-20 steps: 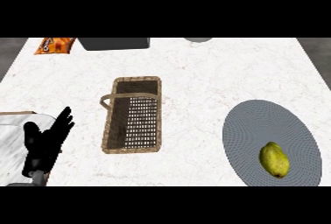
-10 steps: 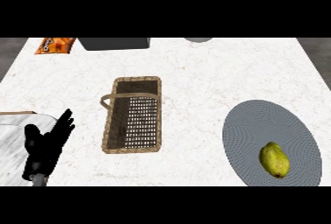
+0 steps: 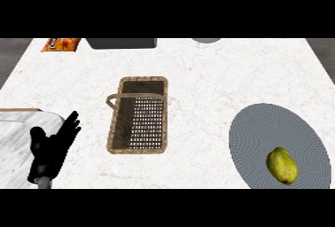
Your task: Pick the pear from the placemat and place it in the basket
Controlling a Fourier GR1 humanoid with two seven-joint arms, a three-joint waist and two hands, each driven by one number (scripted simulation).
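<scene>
A yellow-green pear [image 3: 281,165] lies on the round grey placemat [image 3: 268,128] at the lower right of the counter. A rectangular wicker basket [image 3: 139,115] with a handle arching across it stands in the middle, nothing inside it. My left hand [image 3: 51,150] rests at the lower left, fingers straight and pointing up, left of the basket and apart from it. My right hand shows nowhere.
An orange snack packet [image 3: 61,44] lies at the far left corner. A dark box [image 3: 122,42] and a grey round object [image 3: 207,40] sit along the far edge. A pale raised slab [image 3: 16,128] lies at the left edge by my hand.
My left hand has sunk slightly toward the lower edge of the view. The pear, placemat and basket have not moved.
</scene>
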